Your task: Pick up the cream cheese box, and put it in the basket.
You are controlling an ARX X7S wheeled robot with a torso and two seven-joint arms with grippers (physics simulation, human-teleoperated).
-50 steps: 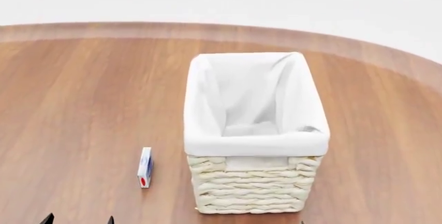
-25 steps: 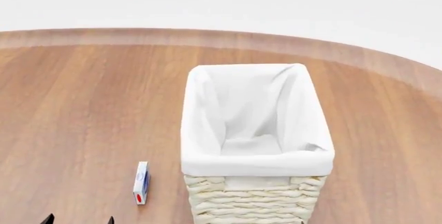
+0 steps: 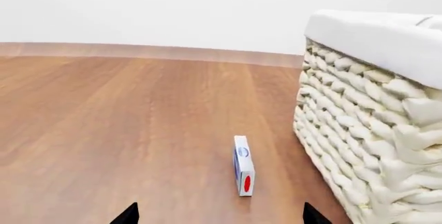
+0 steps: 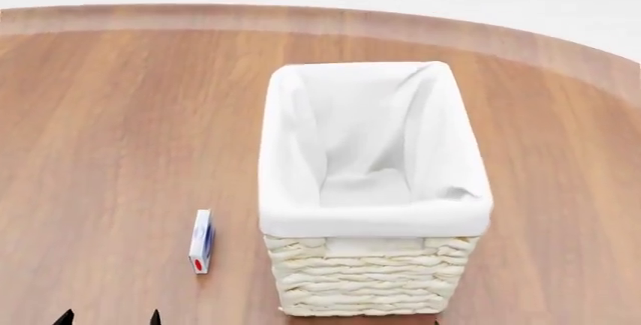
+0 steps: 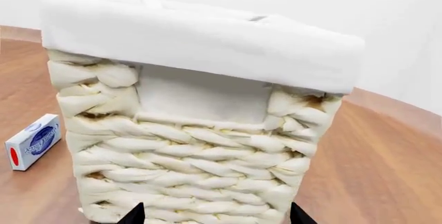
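Reaching for the small thin white cream cheese box (image 4: 201, 241) comes first. It stands on its edge on the brown wooden counter (image 4: 100, 130), just beside the tall cream woven basket (image 4: 373, 284). The left tool (image 3: 219, 214) is in front of it, tips apart, holding nothing. It must move closer. The right tool (image 5: 215, 213) is empty too, tips apart.

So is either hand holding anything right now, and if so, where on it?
Nothing is held. The small flat white cream cheese box stands untouched on the wooden table, both hands apart from it.
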